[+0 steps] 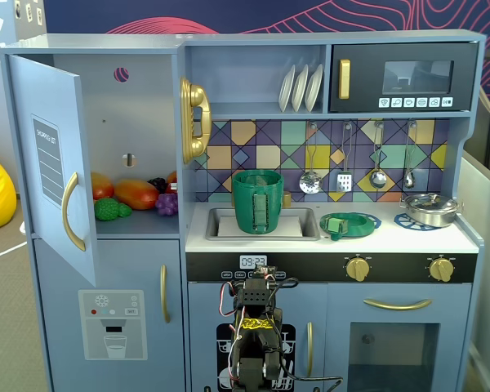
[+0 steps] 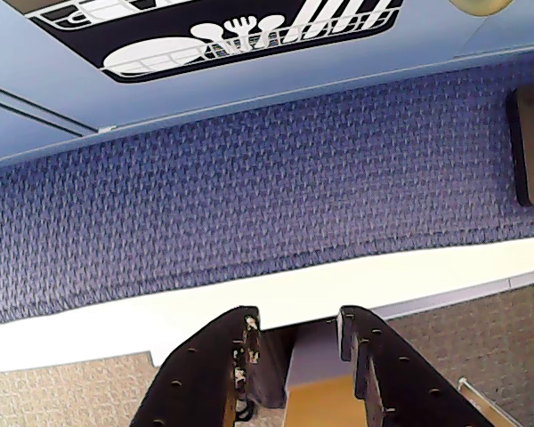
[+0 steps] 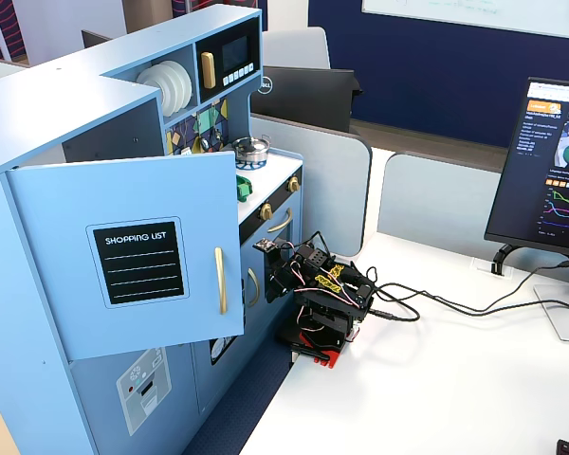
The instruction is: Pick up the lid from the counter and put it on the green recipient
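The green lid (image 1: pixel 350 224) lies flat on the white counter (image 1: pixel 392 239), right of the sink. A bit of it also shows in a fixed view (image 3: pixel 243 188). The green recipient (image 1: pixel 257 201) stands upright in the sink, mouth open, ribbed strap facing front. The arm (image 1: pixel 257 327) is folded low in front of the kitchen's lower doors, well below the counter, and also shows from the side (image 3: pixel 327 294). In the wrist view my gripper (image 2: pixel 298 318) is open and empty, over blue carpet and the kitchen's base. Neither lid nor recipient shows there.
A silver pot (image 1: pixel 430 210) sits on the right burner. The fridge door (image 1: pixel 57 188) stands open at the left, with toy fruit (image 1: pixel 131 196) inside. Utensils (image 1: pixel 343 175) hang on the back wall. A monitor (image 3: pixel 550 161) and cables (image 3: pixel 455 303) are on the white desk.
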Motion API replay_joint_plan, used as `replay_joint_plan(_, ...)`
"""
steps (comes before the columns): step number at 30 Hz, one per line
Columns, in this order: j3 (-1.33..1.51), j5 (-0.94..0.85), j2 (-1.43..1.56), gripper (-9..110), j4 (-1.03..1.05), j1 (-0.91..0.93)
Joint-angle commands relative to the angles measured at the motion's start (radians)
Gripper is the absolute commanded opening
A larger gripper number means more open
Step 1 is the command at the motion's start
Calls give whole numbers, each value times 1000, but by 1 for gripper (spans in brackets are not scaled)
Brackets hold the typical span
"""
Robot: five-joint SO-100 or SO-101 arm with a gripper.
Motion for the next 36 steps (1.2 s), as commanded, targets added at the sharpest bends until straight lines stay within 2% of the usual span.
replay_joint_plan(1, 55, -9, -5, 0, 126, 35)
replay_joint_plan(15, 52, 0, -8, 0, 77, 46)
replay_joint_plan(20, -110, -21, -37, 0, -225, 106)
replay_joint_plan(24, -302, -155, -137, 2, -514, 192)
replay_joint_plan(27, -410, -186, -207, 11, -784, 273)
replay_joint_plan(31, -471, -155, -282, 29, -1129, 370)
replay_joint_plan(34, -512, -130, -324, 42, -1235, 443)
replay_joint_plan(36, -526, -127, -325, 45, -1250, 472)
